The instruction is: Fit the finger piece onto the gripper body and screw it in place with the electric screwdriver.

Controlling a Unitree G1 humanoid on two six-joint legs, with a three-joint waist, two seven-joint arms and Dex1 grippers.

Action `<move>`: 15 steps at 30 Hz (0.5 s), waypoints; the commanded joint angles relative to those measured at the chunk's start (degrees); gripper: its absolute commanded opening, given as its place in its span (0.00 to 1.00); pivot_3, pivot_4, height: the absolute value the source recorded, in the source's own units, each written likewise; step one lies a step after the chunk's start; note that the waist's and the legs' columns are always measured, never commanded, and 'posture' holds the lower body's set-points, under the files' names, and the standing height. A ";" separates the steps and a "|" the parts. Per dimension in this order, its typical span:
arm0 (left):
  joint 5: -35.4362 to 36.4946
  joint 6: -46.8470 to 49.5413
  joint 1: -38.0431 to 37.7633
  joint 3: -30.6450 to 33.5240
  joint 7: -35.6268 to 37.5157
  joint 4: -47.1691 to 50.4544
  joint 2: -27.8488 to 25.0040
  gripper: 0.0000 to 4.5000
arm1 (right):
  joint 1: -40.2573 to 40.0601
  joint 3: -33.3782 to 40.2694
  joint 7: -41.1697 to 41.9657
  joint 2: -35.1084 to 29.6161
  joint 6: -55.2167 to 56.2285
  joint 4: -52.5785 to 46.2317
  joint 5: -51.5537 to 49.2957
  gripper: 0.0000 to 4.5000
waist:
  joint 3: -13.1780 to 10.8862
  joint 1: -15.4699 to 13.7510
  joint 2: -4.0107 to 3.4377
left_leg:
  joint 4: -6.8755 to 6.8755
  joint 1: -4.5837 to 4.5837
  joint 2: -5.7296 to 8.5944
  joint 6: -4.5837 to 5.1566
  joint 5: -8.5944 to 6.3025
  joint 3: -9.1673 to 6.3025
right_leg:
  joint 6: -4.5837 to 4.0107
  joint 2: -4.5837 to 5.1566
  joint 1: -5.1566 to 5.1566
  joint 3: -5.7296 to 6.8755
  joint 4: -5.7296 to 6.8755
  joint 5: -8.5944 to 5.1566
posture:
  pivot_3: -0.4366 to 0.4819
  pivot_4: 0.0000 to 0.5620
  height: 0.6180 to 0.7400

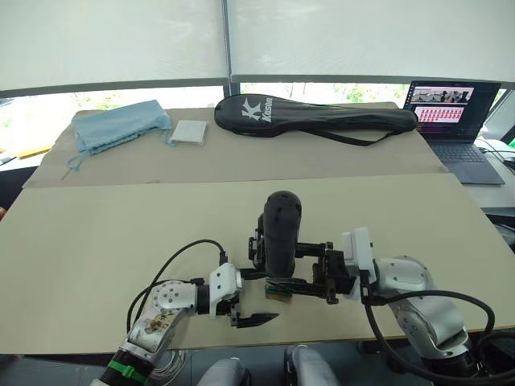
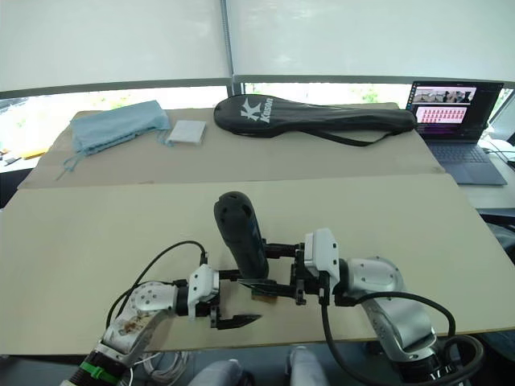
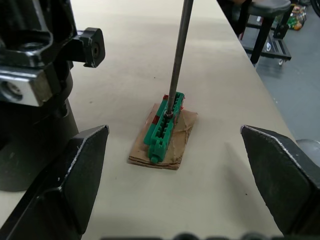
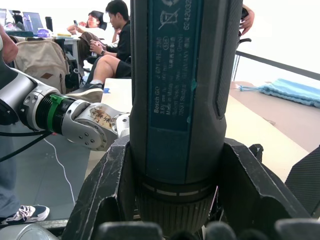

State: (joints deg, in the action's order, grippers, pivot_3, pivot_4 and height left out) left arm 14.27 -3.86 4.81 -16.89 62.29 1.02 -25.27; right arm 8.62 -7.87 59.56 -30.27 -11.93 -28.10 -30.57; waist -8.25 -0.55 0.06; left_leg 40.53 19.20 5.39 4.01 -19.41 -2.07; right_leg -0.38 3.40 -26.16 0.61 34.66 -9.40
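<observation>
The right gripper point(image 1: 326, 281) was clamped around the electric screwdriver point(image 1: 281, 233), its two fingers pressed against either side of the thick black barrel near the lower collar, as the right wrist view made plain. The tool stood close to upright over the near edge of the cream table point(image 1: 121, 233), rounded end up, its thin metal bit point(image 3: 178, 55) running down to a small green plastic part point(image 3: 163, 129) that lay on a brown cardboard pad point(image 3: 186, 131); the tip looked to be touching the green part's top. The left gripper point(image 1: 256, 319) sat low just beside this, fingers point(image 3: 65, 185) spread wide and holding nothing, with the pad lying between them in the left wrist view. Neither the gripper body nor the finger piece could be made out with confidence. The screwdriver looked rigid and fairly heavy, top-loaded with its bulk well above the grasp, so it would likely want to tip; the low hold on the barrel seemed sound, though its smooth casing could slip or twist under torque. The slender bit seemed the delicate part, better kept free of side load. A black racket bag point(image 1: 314, 117), a blue cloth point(image 1: 121, 126) and a laptop point(image 1: 455, 121) lay well apart at the far side.
</observation>
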 commanded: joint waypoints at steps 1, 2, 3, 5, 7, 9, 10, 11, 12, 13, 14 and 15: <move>1.32 -2.11 -1.23 1.69 1.60 -2.74 -0.88 0.99 | 2.31 2.54 0.06 0.19 1.46 -1.80 -2.39 0.42 | 0.00 0.00 0.00 | 0.00 0.00 0.00 0.00 0.00 0.00 | 0.00 0.00 0.00 0.00 0.00 0.00 | 0.48 0.27 1.00; 1.76 -2.74 -1.31 2.06 2.02 -3.04 -0.95 0.99 | 2.58 2.69 0.07 0.21 1.44 -1.90 -2.60 0.42 | 0.00 -0.01 0.00 | 0.00 0.00 0.00 0.00 0.00 0.00 | 0.00 0.00 0.00 0.00 0.00 0.00 | 0.48 0.27 1.00; 2.25 -3.25 -1.38 2.46 2.41 -3.26 -1.01 0.99 | 2.83 2.87 0.02 0.19 1.31 -2.07 -2.84 0.42 | 0.00 -0.01 0.00 | 0.00 0.00 0.00 -0.01 0.00 0.00 | 0.00 0.00 0.00 0.00 0.00 0.00 | 0.48 0.27 1.00; 2.88 -4.05 -1.41 3.06 3.04 -3.62 -1.05 0.99 | 3.20 3.18 -0.03 0.10 0.93 -2.45 -3.44 0.42 | -0.01 -0.10 0.01 | 0.00 0.00 0.00 -0.01 0.00 0.00 | 0.00 0.00 0.00 0.01 0.00 0.00 | 0.48 0.27 1.00; 3.50 -4.52 -1.55 3.72 3.71 -3.49 -1.27 0.99 | 3.48 3.59 -0.24 -0.05 0.33 -3.19 -4.27 0.42 | -0.01 -0.12 0.01 | 0.00 0.02 0.00 -0.01 0.00 -0.01 | 0.00 0.00 -0.01 0.01 0.00 0.00 | 0.48 0.27 1.00; 4.90 -4.33 -1.73 4.59 4.65 -2.43 -1.69 0.99 | 3.89 4.07 -0.56 -0.29 -0.42 -4.07 -5.42 0.42 | -0.02 -0.06 0.02 | 0.00 0.03 0.00 -0.01 0.00 0.00 | 0.00 0.00 -0.01 0.01 0.00 0.00 | 0.48 0.27 1.00; 5.79 -3.97 -1.77 5.05 5.10 -1.75 -1.88 0.99 | 4.14 4.30 -0.71 -0.43 -0.72 -4.38 -5.96 0.42 | -0.03 -0.03 0.02 | 0.00 0.04 0.00 0.00 0.00 0.00 | 0.00 0.00 -0.03 0.01 0.00 0.00 | 0.48 0.27 1.00; 6.59 -3.42 -1.85 5.58 5.37 -0.87 -2.26 0.99 | 4.36 4.54 -0.86 -0.61 -1.11 -4.73 -6.54 0.42 | -0.04 -0.04 0.03 | 0.00 0.04 0.00 -0.01 0.00 0.00 | 0.00 0.00 -0.04 0.01 0.01 0.00 | 0.48 0.27 1.00; 7.42 -2.95 -1.94 6.07 5.76 0.01 -2.63 0.99 | 4.60 4.79 -1.01 -0.80 -1.42 -4.98 -7.04 0.42 | -0.06 -0.05 0.04 | 0.00 0.04 0.00 -0.01 0.00 0.00 | -0.01 0.00 -0.04 0.01 0.01 0.00 | 0.48 0.27 1.00; 8.23 -2.51 -2.04 6.54 6.16 0.85 -3.00 0.99 | 4.86 5.05 -1.21 -0.98 -1.74 -5.25 -7.59 0.42 | -0.09 -0.06 0.06 | 0.00 0.05 0.00 0.00 0.00 0.00 | -0.01 0.00 -0.04 0.01 0.01 0.00 | 0.48 0.27 1.00; 8.96 -2.07 -2.13 6.96 6.41 1.66 -3.39 0.99 | 5.13 5.38 -1.50 -1.19 -2.19 -5.55 -8.27 0.42 | -0.11 -0.10 0.09 | 0.00 0.05 0.00 0.00 0.00 0.00 | -0.01 0.00 -0.04 0.01 0.02 0.00 | 0.48 0.27 1.00; 9.72 -1.46 -2.27 7.46 6.60 2.68 -3.87 0.99 | 5.42 5.80 -1.86 -1.41 -2.75 -6.01 -9.01 0.42 | -0.12 -0.12 0.10 | 0.00 0.06 0.00 0.00 0.00 0.00 | 0.00 0.01 -0.04 0.01 0.01 0.00 | 0.48 0.27 1.00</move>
State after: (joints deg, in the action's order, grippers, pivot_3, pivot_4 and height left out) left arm 21.76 -5.86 2.68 -10.87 68.25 0.64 -28.51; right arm 12.70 -4.56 58.42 -31.37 -14.57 -30.57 -36.52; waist -8.37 -0.66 0.16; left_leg 40.53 19.26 5.39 4.01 -19.41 -2.08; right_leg -0.39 3.41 -26.20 0.62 34.67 -9.41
